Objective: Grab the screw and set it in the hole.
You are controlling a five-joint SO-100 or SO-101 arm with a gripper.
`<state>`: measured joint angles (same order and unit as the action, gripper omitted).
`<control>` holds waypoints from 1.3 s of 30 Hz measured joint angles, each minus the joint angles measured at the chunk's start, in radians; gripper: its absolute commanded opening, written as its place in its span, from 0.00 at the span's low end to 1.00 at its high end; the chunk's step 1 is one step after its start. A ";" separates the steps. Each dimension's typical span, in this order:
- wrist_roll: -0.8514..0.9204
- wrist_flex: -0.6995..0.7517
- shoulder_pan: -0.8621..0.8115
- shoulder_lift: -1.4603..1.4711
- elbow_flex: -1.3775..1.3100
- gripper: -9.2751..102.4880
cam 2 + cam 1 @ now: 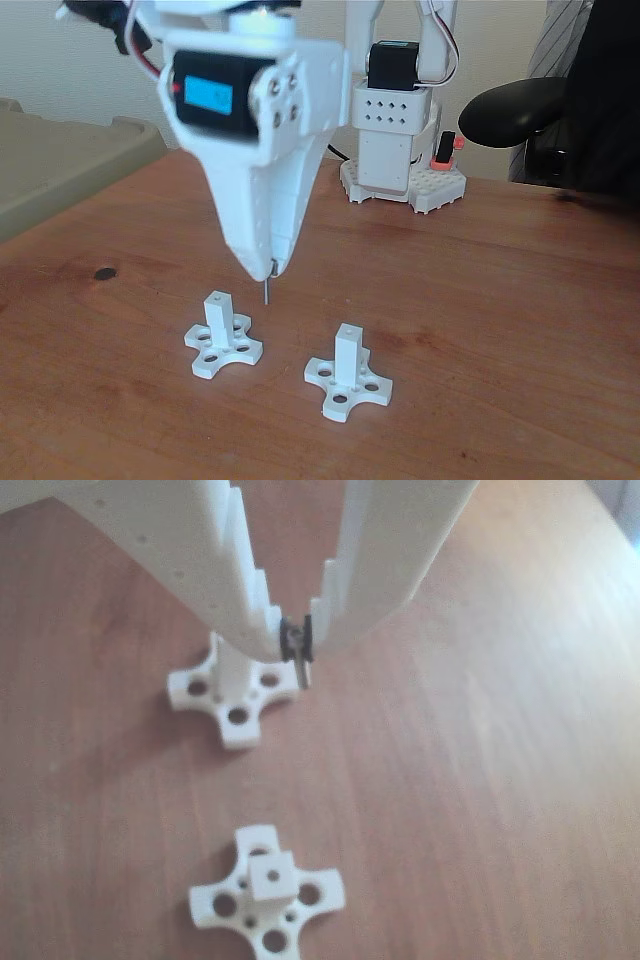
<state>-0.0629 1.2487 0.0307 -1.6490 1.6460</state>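
Where sunlight falls, reddish-brown wooden table [520, 330]

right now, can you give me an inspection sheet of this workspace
surface: brown wooden table, one small dark spot
job's things: screw hanging point down, above the table beside the left post in the fixed view; second post stands to the right; hole in a post tip is empty
clutter: nothing seen
end effector: shut on the screw
cables: red and white wires at the arm's top
surroundings: arm base, black chair, beige object at left
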 measured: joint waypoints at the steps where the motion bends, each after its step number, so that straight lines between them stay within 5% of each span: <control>1: -0.003 0.000 0.009 -0.006 0.000 0.04; 39: -0.052 -0.014 0.126 -0.049 0.078 0.04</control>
<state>-0.1150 1.2349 0.1565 -1.6981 1.7242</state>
